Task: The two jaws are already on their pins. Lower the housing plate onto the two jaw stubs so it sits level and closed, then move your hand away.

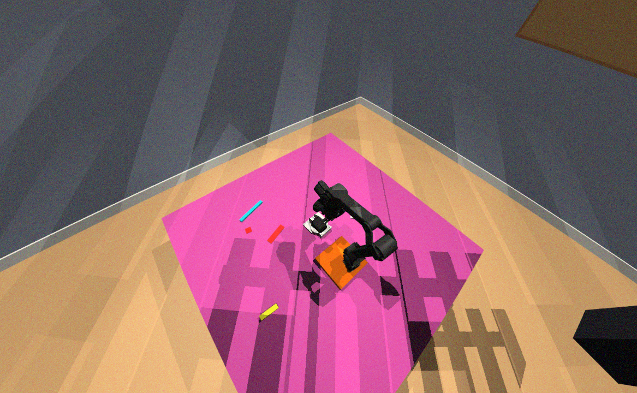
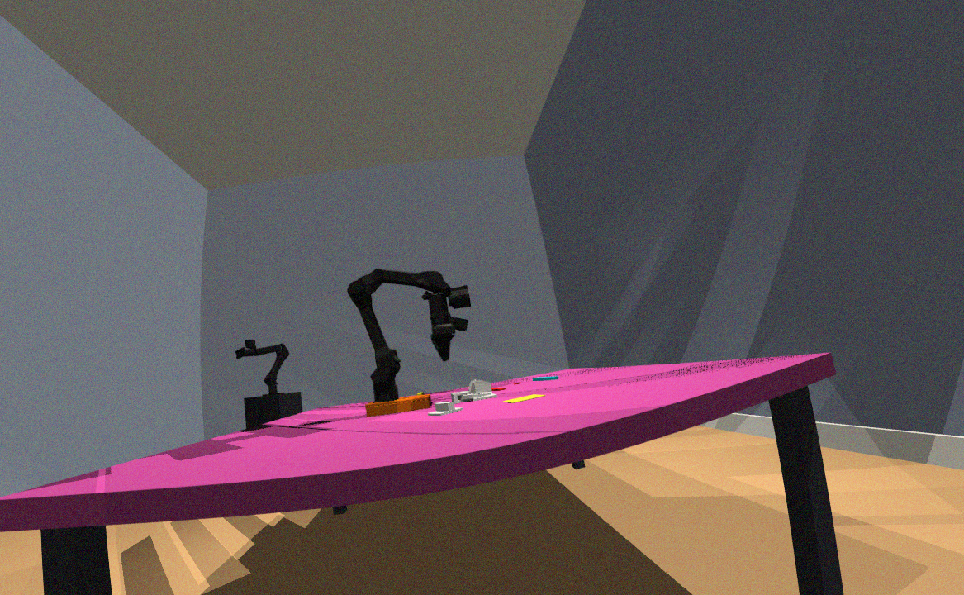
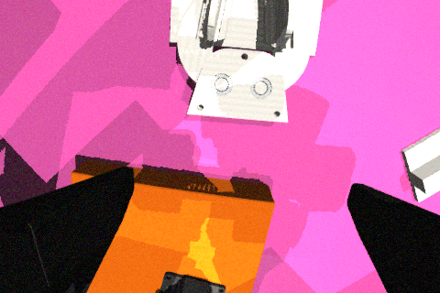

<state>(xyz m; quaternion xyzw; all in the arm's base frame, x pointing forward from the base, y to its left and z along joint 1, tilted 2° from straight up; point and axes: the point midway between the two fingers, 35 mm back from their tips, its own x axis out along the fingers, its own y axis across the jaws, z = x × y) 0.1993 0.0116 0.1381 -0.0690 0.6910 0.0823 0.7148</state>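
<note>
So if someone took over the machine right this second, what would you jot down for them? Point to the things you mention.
Gripper (image 2: 446,359) (image 3: 244,187): open, nothing between its fingers, raised above the table.
Housing plate (image 3: 238,101): looks set over the two jaws, its two round stubs showing through; the white assembly (image 1: 321,233) (image 2: 479,395) (image 3: 300,14) sits on the pink table.
Done: plate placed, by the look of it, and let go; the gripper is off it.
Left: probably only a check that the plate is level and fully closed, which these views can't settle.
</note>
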